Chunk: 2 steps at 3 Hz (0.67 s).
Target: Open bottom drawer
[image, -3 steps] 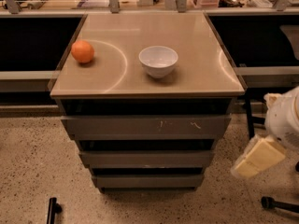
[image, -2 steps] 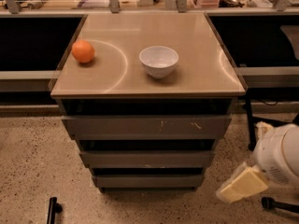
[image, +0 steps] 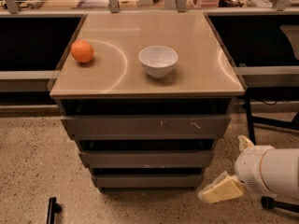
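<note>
The cabinet has three grey drawers stacked under a beige top point(image: 201, 73). The bottom drawer point(image: 147, 180) is the lowest, narrow, plain front, and it sits closed and flush. Above it are the middle drawer point(image: 145, 159) and the wide top drawer point(image: 145, 125) with pale scratch marks. My gripper point(image: 218, 190) is a cream-coloured wedge low at the right, just off the bottom drawer's right end, close to the floor. The white arm point(image: 268, 171) comes in from the right edge.
An orange point(image: 82, 51) and a white bowl point(image: 158, 61) stand on the cabinet top. Dark shelving runs behind on both sides. A black chair leg point(image: 250, 120) stands right of the cabinet. A small black object point(image: 51, 209) lies on the speckled floor at lower left.
The arm and gripper have moved down and left, from beside the middle drawer to the level of the bottom drawer. The drawers have not moved.
</note>
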Each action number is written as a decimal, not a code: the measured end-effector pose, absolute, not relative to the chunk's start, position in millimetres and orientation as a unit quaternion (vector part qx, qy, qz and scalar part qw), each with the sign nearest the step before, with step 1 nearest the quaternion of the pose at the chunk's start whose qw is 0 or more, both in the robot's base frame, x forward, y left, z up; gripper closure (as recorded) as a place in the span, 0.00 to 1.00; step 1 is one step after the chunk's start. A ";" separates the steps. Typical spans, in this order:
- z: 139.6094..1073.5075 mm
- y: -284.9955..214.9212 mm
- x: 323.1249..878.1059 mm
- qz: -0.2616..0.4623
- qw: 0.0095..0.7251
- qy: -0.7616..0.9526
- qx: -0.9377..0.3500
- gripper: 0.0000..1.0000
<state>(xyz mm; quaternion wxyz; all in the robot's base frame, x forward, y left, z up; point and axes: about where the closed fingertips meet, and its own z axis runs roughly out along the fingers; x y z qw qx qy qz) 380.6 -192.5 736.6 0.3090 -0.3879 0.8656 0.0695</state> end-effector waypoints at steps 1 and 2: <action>722.5 -196.1 373.3 0.086 0.310 0.870 -0.373 0.00; 687.7 -187.4 371.2 0.146 0.342 0.866 -0.334 0.00</action>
